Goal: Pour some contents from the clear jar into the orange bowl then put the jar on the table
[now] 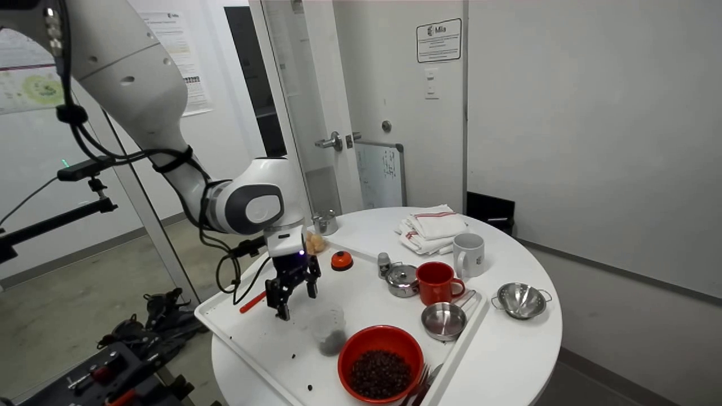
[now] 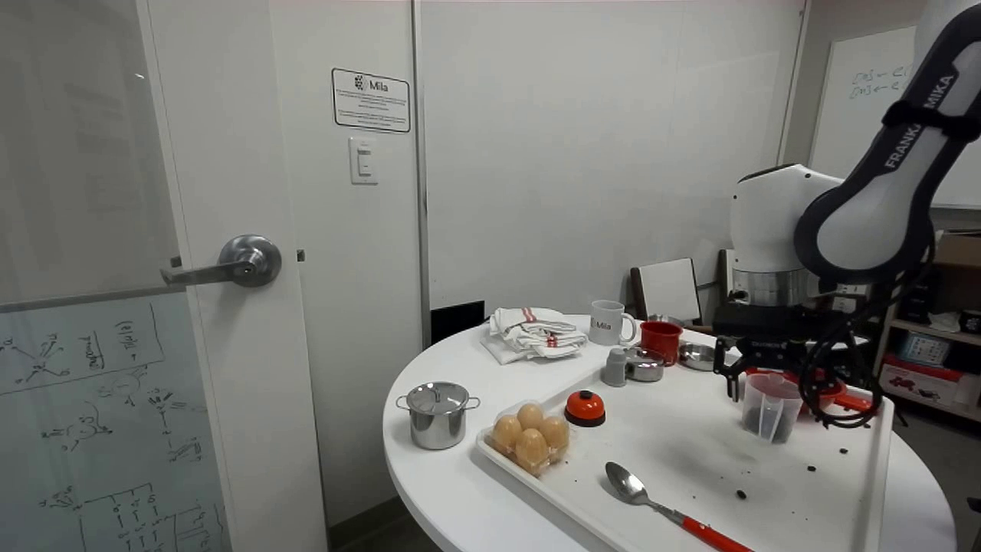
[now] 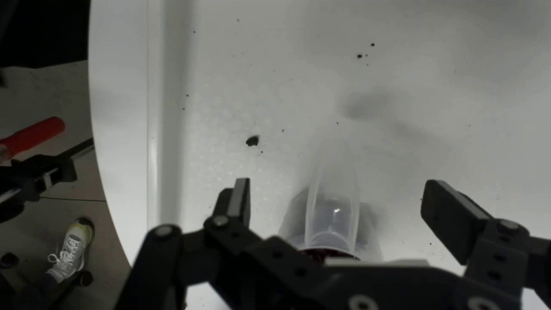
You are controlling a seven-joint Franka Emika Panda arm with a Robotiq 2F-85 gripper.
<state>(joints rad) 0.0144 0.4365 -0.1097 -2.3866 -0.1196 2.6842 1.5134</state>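
Note:
The clear jar point(image 1: 329, 335), a see-through cup with a handle and dark contents, stands upright on the tray. It also shows in an exterior view point(image 2: 769, 414), partly in front of the orange bowl. The orange bowl point(image 1: 381, 336) holds dark red contents and stands close beside the jar. My gripper point(image 1: 298, 304) is open and empty, a little above and beside the jar. In the wrist view the jar's handle point(image 3: 331, 211) lies between the spread fingers point(image 3: 338, 185), with no contact visible; the gripper hides part of the jar. The white table point(image 1: 516, 361) carries a white tray.
The tray's raised rim point(image 1: 254, 361) runs around the objects. A small pan point(image 1: 444, 321), red mug point(image 1: 435, 282), lidded pot point(image 1: 402, 280), fork point(image 1: 422, 379) and orange-black timer point(image 1: 341, 260) stand or lie nearby. A red-handled spoon point(image 2: 674, 515) and eggs point(image 2: 531, 437) are on the tray.

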